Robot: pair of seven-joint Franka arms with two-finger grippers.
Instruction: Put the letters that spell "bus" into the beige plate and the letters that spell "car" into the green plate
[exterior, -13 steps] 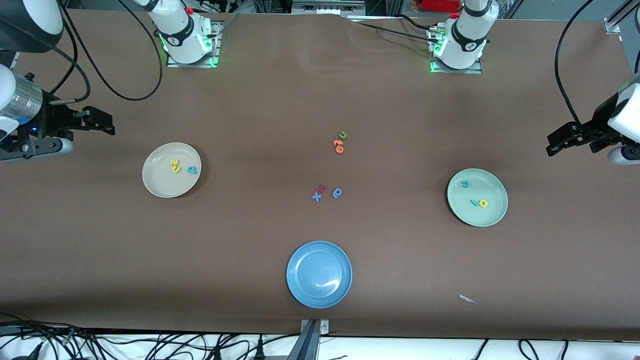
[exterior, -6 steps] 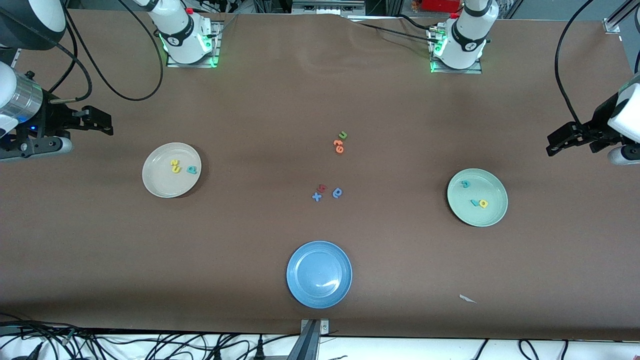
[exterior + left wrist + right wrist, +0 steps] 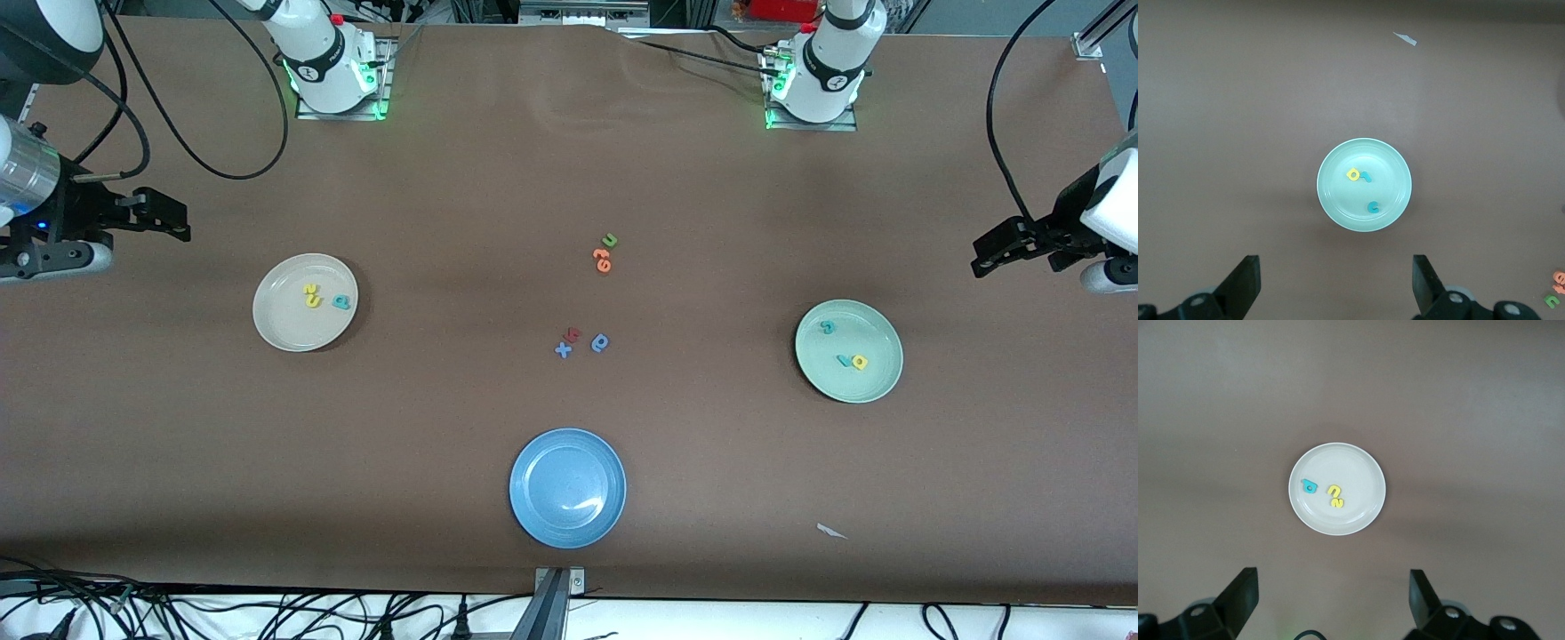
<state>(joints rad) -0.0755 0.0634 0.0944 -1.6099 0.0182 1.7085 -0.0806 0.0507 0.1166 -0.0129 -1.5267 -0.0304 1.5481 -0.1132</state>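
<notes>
right gripper [image 3: 173, 227] drawn back toward its table end, slightly up

Open brown tabletop [image 3: 444, 178] around all three plates. Only clutter mid-table: small foam letters, green and orange trio [image 3: 605, 252], blue and red trio [image 3: 582, 342] nearer the camera. Round blue plate [image 3: 567, 487] at the near edge, white paper scrap [image 3: 830, 531] beside it.

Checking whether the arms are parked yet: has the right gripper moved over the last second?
Yes. The right gripper, open, has drawn away from the beige plate, toward the right arm's end of the table and its bases' edge.
</notes>
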